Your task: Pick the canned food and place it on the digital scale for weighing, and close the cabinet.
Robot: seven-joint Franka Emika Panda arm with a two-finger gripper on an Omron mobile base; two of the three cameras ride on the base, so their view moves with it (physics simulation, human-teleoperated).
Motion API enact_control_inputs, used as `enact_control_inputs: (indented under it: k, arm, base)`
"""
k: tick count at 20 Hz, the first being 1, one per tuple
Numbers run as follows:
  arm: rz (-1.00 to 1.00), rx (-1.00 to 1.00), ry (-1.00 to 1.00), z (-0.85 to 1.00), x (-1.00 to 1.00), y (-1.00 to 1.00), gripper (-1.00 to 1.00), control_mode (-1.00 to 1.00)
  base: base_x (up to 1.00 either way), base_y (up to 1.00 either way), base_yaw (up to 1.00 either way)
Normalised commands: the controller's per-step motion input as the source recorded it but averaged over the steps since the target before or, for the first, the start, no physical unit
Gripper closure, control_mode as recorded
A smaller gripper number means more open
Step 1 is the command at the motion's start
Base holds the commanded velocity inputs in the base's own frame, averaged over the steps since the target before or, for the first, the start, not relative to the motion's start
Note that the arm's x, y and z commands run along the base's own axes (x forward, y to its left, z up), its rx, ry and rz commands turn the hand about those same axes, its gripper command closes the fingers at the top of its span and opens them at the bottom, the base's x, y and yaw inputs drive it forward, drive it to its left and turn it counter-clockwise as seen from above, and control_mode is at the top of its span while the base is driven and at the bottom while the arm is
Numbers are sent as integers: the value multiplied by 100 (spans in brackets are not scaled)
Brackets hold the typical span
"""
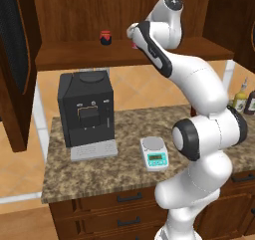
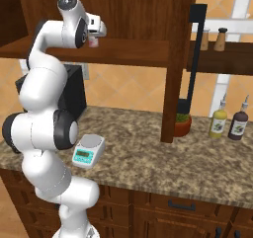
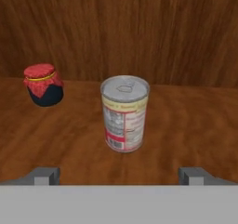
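Observation:
The canned food (image 3: pixel 124 114) stands upright on the wooden shelf of the cabinet (image 1: pixel 124 55), a silvery tin with a pull-tab lid and a red-banded label. My gripper (image 3: pixel 120 176) is open just in front of it, with the fingertips (image 3: pixel 46 175) spread wider than the can and apart from it. In the left base view the gripper (image 1: pixel 133 34) is at the shelf's front edge, and the arm hides most of the can. The digital scale (image 1: pixel 154 152) lies bare on the granite counter below. Both cabinet doors (image 1: pixel 15 55) stand open.
A squat dark jar with a red lid (image 3: pixel 42 84) sits on the shelf left of the can. A black coffee machine (image 1: pixel 85 112) stands left of the scale. The open right door (image 2: pixel 178 59) hangs above a potted plant (image 2: pixel 183 124) and two bottles (image 2: pixel 219 118).

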Motion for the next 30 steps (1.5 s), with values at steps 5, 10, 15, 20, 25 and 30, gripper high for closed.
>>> enact_control_inputs:
  k: [5,10,15,20,25,30]
  arm:
    - [0,0,0,0,40,0,-100,-100]
    - [0,0,0,0,33,3,-100,-100]
    - [0,0,0,0,31,5,-100,-100]
    - [0,0,0,-3,27,6,-100,-100]
    - [0,0,0,-17,16,7,-100,-100]
    - [0,0,0,-8,14,2,100,-100]
  base:
    - [0,0,0]
    - [0,0,0]
    - [0,0,0]
    - [0,0,0]
    - [0,0,0]
    - [0,0,0]
